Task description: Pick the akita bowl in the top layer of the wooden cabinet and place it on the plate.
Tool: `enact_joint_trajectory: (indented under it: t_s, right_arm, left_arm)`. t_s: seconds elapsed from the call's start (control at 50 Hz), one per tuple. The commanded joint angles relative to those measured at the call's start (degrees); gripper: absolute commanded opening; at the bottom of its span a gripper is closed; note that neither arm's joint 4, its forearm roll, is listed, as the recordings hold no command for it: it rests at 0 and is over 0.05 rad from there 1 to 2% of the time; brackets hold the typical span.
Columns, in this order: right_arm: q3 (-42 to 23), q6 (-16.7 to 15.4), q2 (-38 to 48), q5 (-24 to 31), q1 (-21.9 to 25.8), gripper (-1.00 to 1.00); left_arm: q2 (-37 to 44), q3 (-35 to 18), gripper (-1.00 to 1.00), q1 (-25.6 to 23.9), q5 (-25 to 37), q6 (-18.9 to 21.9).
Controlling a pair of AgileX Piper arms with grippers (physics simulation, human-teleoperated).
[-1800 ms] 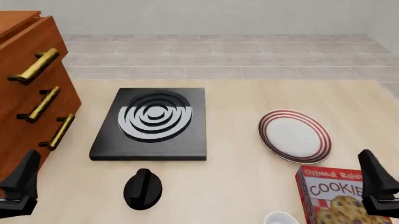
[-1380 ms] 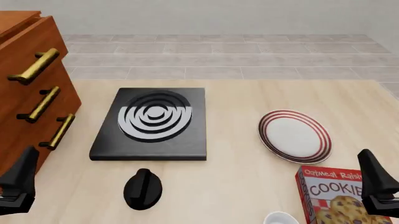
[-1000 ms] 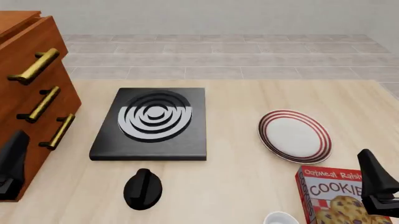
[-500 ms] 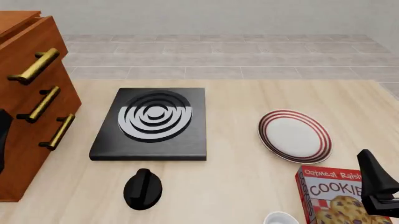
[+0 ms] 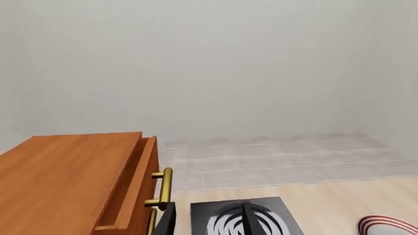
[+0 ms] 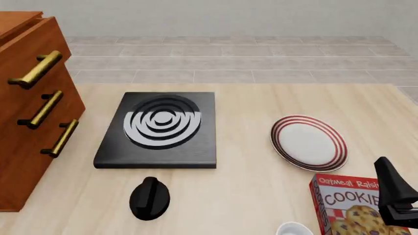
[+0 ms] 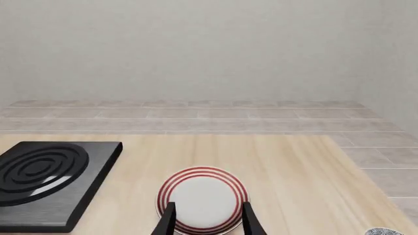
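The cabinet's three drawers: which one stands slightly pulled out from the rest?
The top drawer, with the uppermost brass handle. Its front juts forward of the two drawers below, and the left wrist view shows a gap behind its front panel.

A black square stove (image 6: 158, 130) with grey rings sits mid-table (image 6: 248, 98). At its six o'clock lies a black knob-shaped object (image 6: 150, 198). Down at the table's five o'clock corner stands a red cookie box (image 6: 349, 204), and a white bowl (image 6: 294, 229) peeks in just at its nine o'clock.
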Motion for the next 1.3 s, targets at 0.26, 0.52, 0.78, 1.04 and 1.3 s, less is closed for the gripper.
enact_joint_trajectory:
  t_s: [0.26, 0.52, 0.78, 1.04, 1.3]
  right_arm:
    - [0.0, 0.1, -0.3, 0.2, -0.5, 1.00]
    - [0.0, 0.1, -0.4, 0.2, -0.5, 1.00]
    - [0.0, 0.1, -0.4, 0.2, -0.5, 1.00]
    - [0.0, 0.1, -0.2, 0.1, -0.6, 1.00]
    - [0.0, 0.3, -0.3, 0.1, -0.7, 1.00]
  left_arm:
    - [9.1, -15.4, 1.00, -3.2, 6.1, 0.4]
    - [12.5, -19.4, 1.00, -3.2, 8.7, 2.8]
    - [17.3, -24.7, 1.00, -0.8, 12.6, 5.4]
    - [19.9, -29.1, 1.00, -0.8, 16.7, 5.0]
    - [22.7, -33.6, 1.00, -1.8, 20.5, 7.7]
